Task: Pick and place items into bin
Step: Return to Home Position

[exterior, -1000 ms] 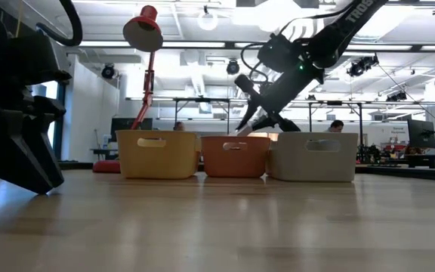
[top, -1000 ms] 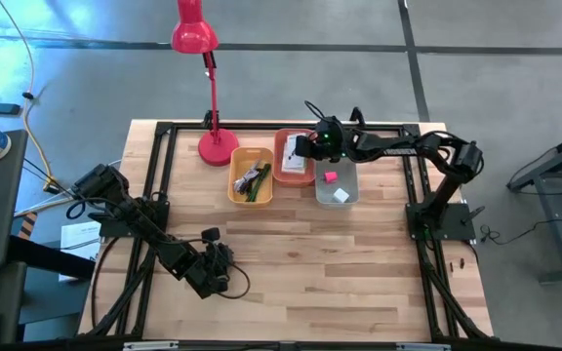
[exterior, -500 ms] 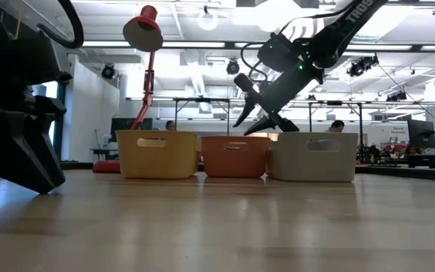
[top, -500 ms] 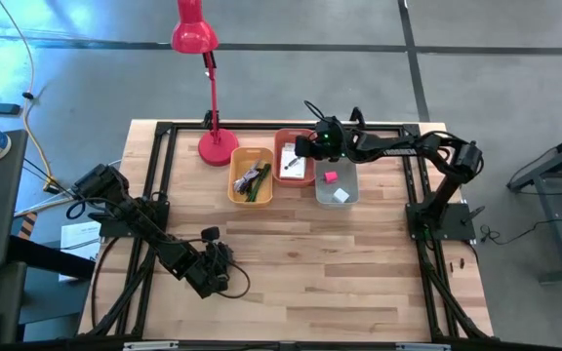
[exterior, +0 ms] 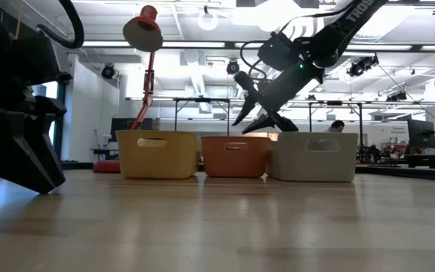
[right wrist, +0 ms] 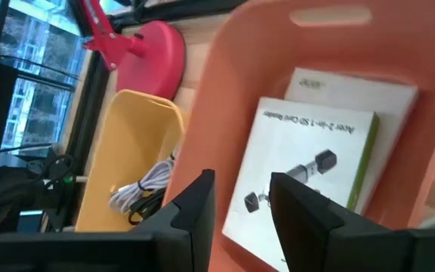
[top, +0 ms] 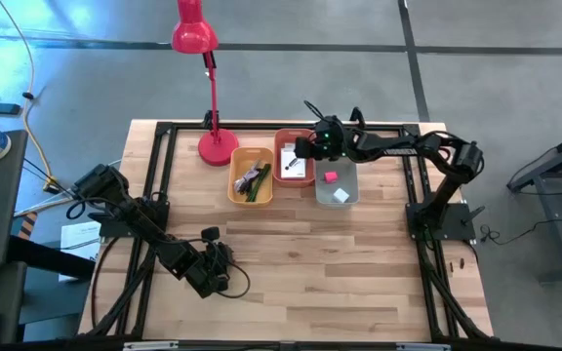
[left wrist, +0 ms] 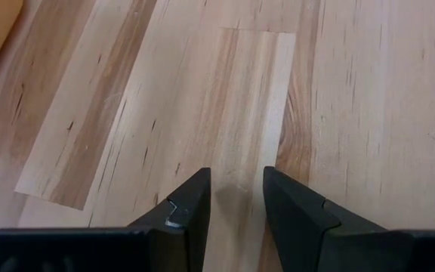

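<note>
My right gripper (top: 305, 148) (exterior: 257, 125) hangs open above the orange bin (top: 279, 156), holding nothing. Two white cards with black print (right wrist: 300, 174) lie flat in that bin, one on top of the other. The yellow bin (top: 234, 180) beside it holds a green stick (top: 259, 185) and a coiled cable (right wrist: 142, 189). A pink cube (top: 329, 176) and a white cube (top: 341, 195) rest on the floor of the pale bin (top: 357, 180). No clear packet shows. My left gripper (left wrist: 236, 196) (top: 220, 271) is open, low over bare wood near the table's near left.
The three bins stand in a row at the table's far side (exterior: 235, 155). A red desk lamp (top: 218, 146) stands left of the yellow bin, its head high above (exterior: 143, 30). Bare wood stretches between the bins and the near edge. Black frame rails run along the table's sides.
My right gripper has spread its fingers wider above the orange bin and stayed over it. The left arm has kept still.
</note>
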Action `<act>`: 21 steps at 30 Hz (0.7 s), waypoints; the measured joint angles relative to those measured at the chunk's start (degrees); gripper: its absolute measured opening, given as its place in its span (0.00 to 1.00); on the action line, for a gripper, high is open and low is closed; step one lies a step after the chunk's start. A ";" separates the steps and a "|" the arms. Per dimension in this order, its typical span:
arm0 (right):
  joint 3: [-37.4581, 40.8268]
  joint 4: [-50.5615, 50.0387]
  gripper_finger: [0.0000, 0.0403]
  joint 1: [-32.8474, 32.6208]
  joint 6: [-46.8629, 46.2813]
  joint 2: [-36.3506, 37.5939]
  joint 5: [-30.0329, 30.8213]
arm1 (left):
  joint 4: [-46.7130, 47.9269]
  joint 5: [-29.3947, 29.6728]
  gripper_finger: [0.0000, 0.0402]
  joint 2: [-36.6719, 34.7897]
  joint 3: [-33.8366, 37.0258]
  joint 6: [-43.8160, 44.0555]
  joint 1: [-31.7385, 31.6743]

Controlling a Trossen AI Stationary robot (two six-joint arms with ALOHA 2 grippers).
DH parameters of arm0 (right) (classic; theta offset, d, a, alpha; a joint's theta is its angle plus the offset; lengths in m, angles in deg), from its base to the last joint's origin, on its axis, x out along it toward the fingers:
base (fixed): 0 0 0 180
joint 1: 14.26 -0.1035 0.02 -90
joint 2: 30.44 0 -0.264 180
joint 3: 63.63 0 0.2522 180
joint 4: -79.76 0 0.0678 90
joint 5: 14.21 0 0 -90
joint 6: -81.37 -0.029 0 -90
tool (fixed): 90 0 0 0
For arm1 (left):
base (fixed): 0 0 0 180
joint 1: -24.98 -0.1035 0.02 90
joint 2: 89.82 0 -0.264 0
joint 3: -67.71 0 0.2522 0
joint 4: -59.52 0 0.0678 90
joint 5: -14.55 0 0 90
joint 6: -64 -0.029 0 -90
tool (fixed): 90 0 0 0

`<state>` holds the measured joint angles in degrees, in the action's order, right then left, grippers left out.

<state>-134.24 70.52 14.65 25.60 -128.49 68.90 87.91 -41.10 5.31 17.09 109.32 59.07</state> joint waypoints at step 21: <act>-0.14 -4.43 0.29 -9.55 29.35 26.03 6.36 | 20.32 9.58 0.28 -8.64 -20.10 -31.33 -3.60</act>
<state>-134.38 66.09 5.09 54.95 -102.46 75.26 108.23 -31.52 -3.33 -3.00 77.99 55.47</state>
